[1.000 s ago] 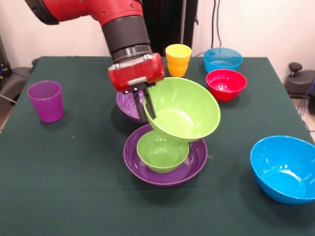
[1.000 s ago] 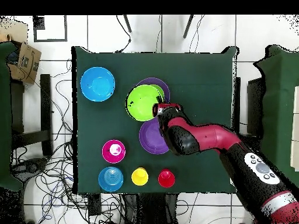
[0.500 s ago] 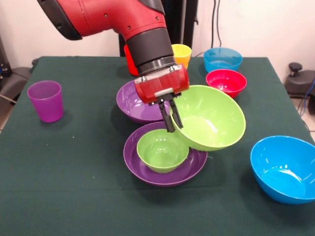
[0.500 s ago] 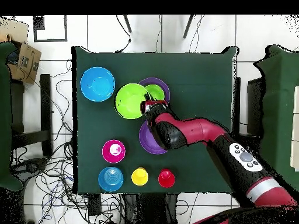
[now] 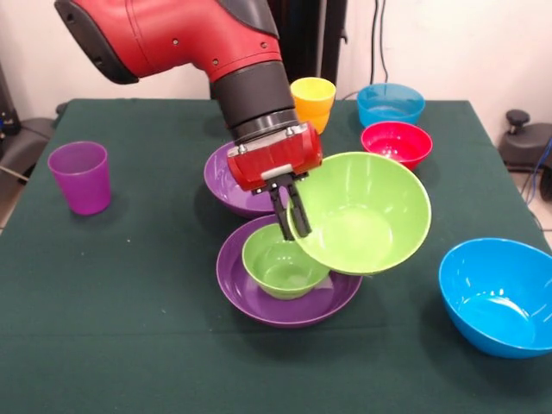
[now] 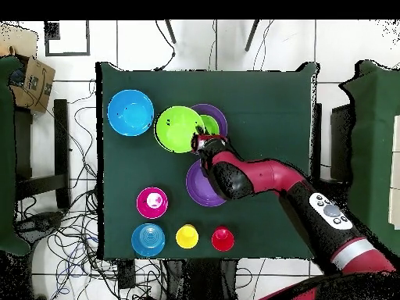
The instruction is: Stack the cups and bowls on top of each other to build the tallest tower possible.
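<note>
Dark green table cloth point(image 5: 129, 285) across most of the front view. Cardboard box point(image 6: 30, 78) at upper left of the overhead view. Tangled cables point(image 6: 74, 234) over white tiled floor point(image 6: 141, 43) along left side.

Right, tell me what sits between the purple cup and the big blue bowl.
In the front view, between the purple cup and the big blue bowl sits a purple bowl holding a small green bowl, with the pincer gripping the tilted lime bowl.
</note>
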`<state>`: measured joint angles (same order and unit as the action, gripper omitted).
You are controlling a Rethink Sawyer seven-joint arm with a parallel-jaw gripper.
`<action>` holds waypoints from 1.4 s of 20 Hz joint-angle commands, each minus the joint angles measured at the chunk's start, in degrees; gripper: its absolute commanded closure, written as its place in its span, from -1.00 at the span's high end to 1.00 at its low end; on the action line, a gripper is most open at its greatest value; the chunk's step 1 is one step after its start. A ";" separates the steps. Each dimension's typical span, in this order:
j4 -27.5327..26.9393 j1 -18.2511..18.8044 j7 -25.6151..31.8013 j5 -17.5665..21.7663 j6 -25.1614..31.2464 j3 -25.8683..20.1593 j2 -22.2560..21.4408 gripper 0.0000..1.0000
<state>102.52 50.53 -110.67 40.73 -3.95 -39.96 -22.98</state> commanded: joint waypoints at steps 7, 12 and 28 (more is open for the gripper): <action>-6.02 7.91 9.08 0.23 16.09 -10.18 2.74 -1.00; -6.60 11.51 12.54 0.15 20.87 -13.88 4.28 -1.00; -8.75 13.93 13.87 0.03 27.04 -18.00 5.03 -1.00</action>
<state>98.88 64.50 -110.67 40.77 13.81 -55.10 -19.45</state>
